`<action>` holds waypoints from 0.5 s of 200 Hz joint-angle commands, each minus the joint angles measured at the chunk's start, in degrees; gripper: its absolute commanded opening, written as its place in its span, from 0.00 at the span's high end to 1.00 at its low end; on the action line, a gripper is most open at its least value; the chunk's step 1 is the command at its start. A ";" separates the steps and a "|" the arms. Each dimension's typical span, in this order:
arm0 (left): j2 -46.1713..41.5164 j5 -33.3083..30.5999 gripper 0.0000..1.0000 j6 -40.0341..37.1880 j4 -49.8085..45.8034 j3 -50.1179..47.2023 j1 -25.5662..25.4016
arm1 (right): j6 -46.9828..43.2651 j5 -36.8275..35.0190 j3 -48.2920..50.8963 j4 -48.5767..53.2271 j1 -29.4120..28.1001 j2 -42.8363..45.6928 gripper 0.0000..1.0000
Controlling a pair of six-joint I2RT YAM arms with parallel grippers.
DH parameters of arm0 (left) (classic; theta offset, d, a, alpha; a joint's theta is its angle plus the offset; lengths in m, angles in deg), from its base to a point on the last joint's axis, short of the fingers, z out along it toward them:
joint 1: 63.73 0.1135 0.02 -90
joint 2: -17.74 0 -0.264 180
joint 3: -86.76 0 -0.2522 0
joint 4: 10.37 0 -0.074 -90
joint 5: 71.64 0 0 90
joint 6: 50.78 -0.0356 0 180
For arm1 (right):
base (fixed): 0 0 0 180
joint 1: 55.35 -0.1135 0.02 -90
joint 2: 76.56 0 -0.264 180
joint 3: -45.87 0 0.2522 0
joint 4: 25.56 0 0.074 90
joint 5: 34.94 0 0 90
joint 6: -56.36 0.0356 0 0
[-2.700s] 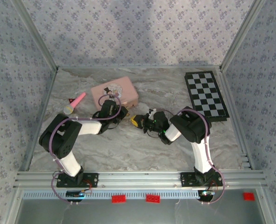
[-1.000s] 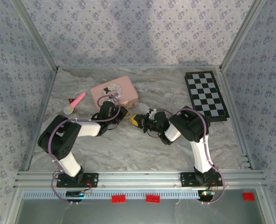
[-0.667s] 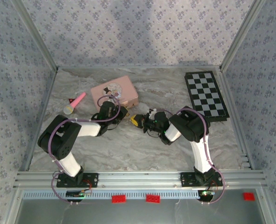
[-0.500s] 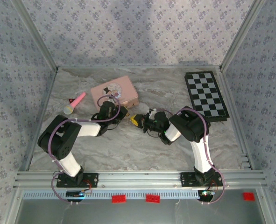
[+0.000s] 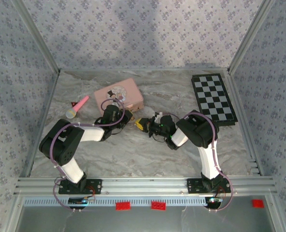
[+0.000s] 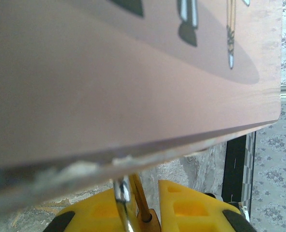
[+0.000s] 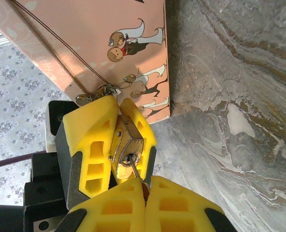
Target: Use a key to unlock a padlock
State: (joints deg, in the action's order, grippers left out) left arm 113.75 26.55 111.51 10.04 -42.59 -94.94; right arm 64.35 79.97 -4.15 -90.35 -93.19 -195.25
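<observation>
Two grippers (image 5: pixel 127 117) (image 5: pixel 142 124) nose-to-nose, elbows bent

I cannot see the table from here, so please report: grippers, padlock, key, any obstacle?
Left gripper shut on padlock. Right gripper shut on key, tip at the keyhole. Pink box close behind the padlock, touching or not unclear.

Floral-papered walls (image 5: pixel 133 34), marbled tabletop (image 5: pixel 133 152)

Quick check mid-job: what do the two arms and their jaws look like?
Both the left arm and the right arm have black joint housings, white lower links and thin purple cables looping alongside. The jaws are bright yellow blocks with moulded cut-out pockets, mounted on black carriers.
</observation>
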 commanded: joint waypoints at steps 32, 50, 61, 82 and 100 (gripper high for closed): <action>0.50 9.20 1.00 7.47 1.22 -0.29 -1.32 | 0.35 0.15 0.21 -1.52 0.44 1.36 1.00; 0.24 9.28 1.00 7.67 1.45 -0.32 -1.57 | 0.83 0.38 0.12 -1.49 0.65 1.27 1.00; 0.02 9.44 1.00 7.60 1.43 -0.33 -1.76 | 1.17 0.66 -0.09 -1.52 1.01 1.27 1.00; -0.36 9.57 1.00 7.43 1.23 -0.19 -2.26 | 2.18 1.15 -1.15 -1.52 1.26 1.45 1.00; -0.38 9.74 1.00 7.29 0.98 -0.06 -2.58 | 3.06 1.29 -1.63 -1.50 1.36 1.37 1.00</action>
State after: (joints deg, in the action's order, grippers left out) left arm 113.75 26.55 111.68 10.13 -42.59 -95.26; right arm 65.58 80.88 -4.21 -90.35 -92.58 -195.25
